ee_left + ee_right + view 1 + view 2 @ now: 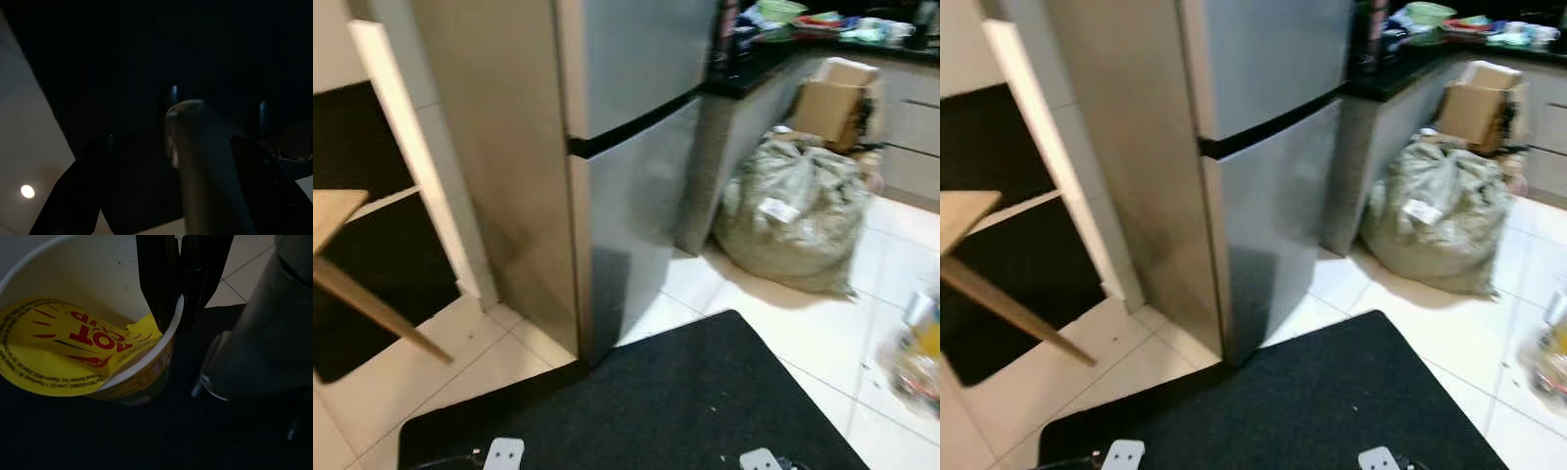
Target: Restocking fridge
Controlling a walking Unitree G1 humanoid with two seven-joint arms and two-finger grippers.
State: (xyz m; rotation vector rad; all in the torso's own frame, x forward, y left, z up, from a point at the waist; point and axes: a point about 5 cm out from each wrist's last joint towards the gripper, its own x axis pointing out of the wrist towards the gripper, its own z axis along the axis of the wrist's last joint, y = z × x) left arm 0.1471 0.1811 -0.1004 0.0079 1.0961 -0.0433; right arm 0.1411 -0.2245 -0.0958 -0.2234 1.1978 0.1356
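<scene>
In the left eye view, a tall stainless steel fridge (pixel 607 166) was seen straight ahead with both doors closed, a dark seam dividing the upper door from the lower. A black floor mat (pixel 646 411) was spread on the white tiled floor (pixel 803 333) just before it. To the right of the fridge, a dark bench (pixel 773 49) carrying cluttered dishes was seen, with a bulging grey-green sack (pixel 793 211) on the floor beside it and a cardboard box (pixel 837 98) behind the sack. A wooden table edge (pixel 333 215) was seen at the far left.

In the right eye view, the same scene was shown, slightly blurred, with a bag of packaged goods (pixel 1552 357) lying on the tiles at the far right.

In the left wrist view, very little could be made out in the dark. The left gripper (pixel 171 166) was seen with its jaws spread apart and holding nothing, above the dark mat.

In the right wrist view, the right gripper (pixel 178 293) was seen with its jaws closed on the rim of a white instant noodle cup (pixel 93 333). The cup's yellow foil lid (pixel 63 350), printed in red, was folded partly inward. The cup was held above the dark mat.
</scene>
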